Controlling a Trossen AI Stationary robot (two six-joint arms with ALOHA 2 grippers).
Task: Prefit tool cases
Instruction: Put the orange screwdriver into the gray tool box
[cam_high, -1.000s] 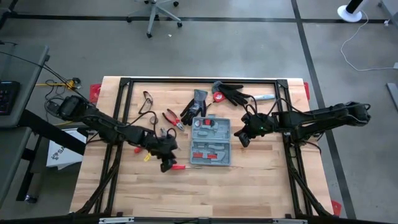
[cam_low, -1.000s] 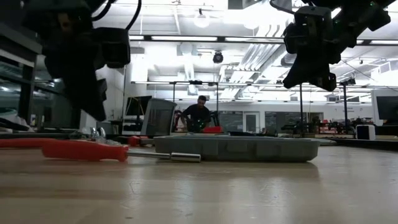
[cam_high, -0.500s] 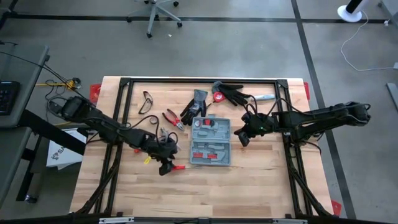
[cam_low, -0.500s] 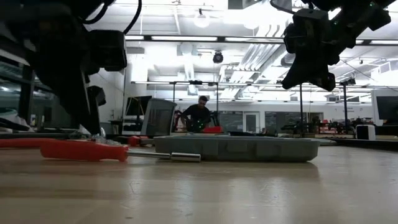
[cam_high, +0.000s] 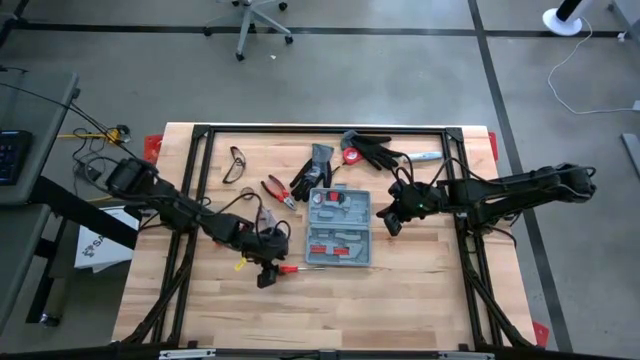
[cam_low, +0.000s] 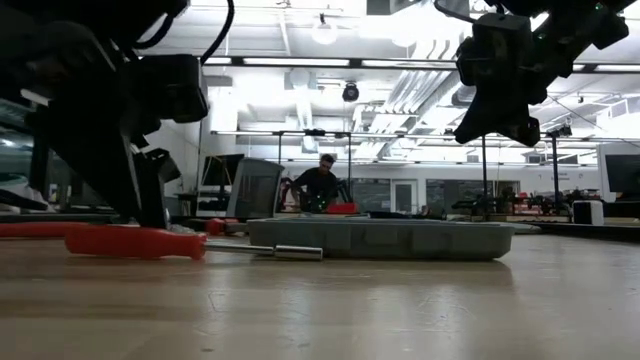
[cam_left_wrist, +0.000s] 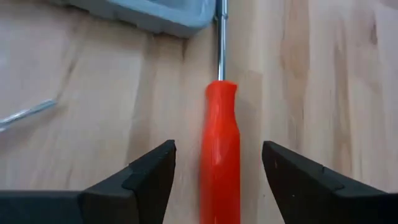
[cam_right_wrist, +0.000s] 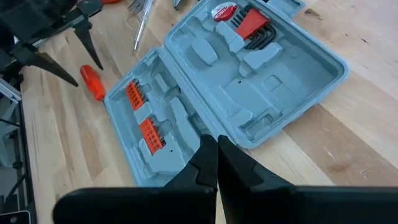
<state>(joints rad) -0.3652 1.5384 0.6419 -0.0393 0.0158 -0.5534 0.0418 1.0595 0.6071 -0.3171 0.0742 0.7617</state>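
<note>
The grey-blue tool case (cam_high: 338, 227) lies open and flat on the table's middle, showing its moulded interior (cam_right_wrist: 249, 87). A red-handled screwdriver (cam_left_wrist: 220, 143) lies on the wood just left of the case's near corner, with its shaft tip beside the case. My left gripper (cam_left_wrist: 217, 147) is open low over it, one finger on either side of the handle (cam_low: 135, 241), with a gap showing at each side. My right gripper (cam_high: 392, 222) hangs shut above the table at the case's right edge.
Two black gloves (cam_high: 318, 165) (cam_high: 378, 152), red pliers (cam_high: 277, 190), safety glasses (cam_high: 236, 162) and a red round thing (cam_high: 352, 155) lie on the far half of the table. A person (cam_low: 318, 185) sits in the room behind it.
My left gripper has sunk toward the table and drifted a little toward its near edge, rolling slightly, and has opened wider. Its fingers now straddle the screwdriver's handle. The screwdriver and the case have not moved.
</note>
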